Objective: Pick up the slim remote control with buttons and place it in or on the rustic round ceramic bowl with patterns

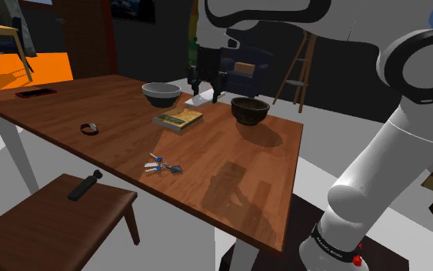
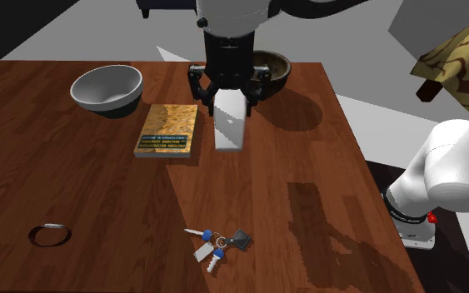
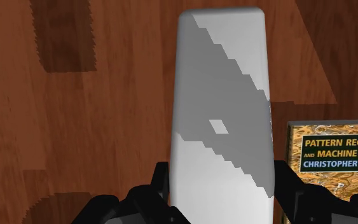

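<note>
A plain white slim remote [image 3: 222, 108] with no buttons drawn is clasped at its near end between my two black fingers. My gripper [image 3: 222, 191] is shut on it. In the second exterior view the remote [image 2: 231, 125] hangs below the gripper [image 2: 228, 90], just right of the book and over the wooden table. The shoulder view has the gripper [image 1: 209, 79] and remote [image 1: 198, 98] between two bowls. The dark brown round bowl [image 1: 250, 110] stands to the shoulder view's right of the gripper, near the table edge. Its rim [image 2: 276, 63] shows behind the gripper.
A pale grey bowl [image 1: 161, 94] [image 2: 107, 89] stands on the other side of the gripper. A yellow book [image 1: 178, 118] [image 2: 167, 130] [image 3: 333, 165] lies beside the remote. Keys [image 2: 216, 245] and a dark ring [image 2: 49, 235] lie nearer the front. A low bench [image 1: 53, 215] stands beside the table.
</note>
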Motion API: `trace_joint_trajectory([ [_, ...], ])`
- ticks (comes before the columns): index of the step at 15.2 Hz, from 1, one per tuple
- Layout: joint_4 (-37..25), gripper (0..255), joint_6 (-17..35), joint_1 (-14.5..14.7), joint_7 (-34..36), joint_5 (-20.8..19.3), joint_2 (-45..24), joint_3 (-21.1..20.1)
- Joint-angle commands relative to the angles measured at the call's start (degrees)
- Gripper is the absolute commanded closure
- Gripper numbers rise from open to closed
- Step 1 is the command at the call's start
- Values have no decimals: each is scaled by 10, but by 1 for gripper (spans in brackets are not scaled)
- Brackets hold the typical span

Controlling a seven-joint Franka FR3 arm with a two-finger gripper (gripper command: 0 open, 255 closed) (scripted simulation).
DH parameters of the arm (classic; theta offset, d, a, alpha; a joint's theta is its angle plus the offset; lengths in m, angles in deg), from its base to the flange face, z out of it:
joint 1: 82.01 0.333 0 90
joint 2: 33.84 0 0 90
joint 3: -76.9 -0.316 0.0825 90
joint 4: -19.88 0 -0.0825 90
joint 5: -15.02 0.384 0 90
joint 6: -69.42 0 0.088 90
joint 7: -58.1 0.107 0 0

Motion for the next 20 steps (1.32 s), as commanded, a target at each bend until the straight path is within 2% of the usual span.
trace_joint_trajectory([
  [1,-14,255,-12,0,0,-1,-2,0],
  [11,14,255,-9,-61,-145,0,22,84],
  [20,-20,255,-13,-113,-263,-14,-10,151],
])
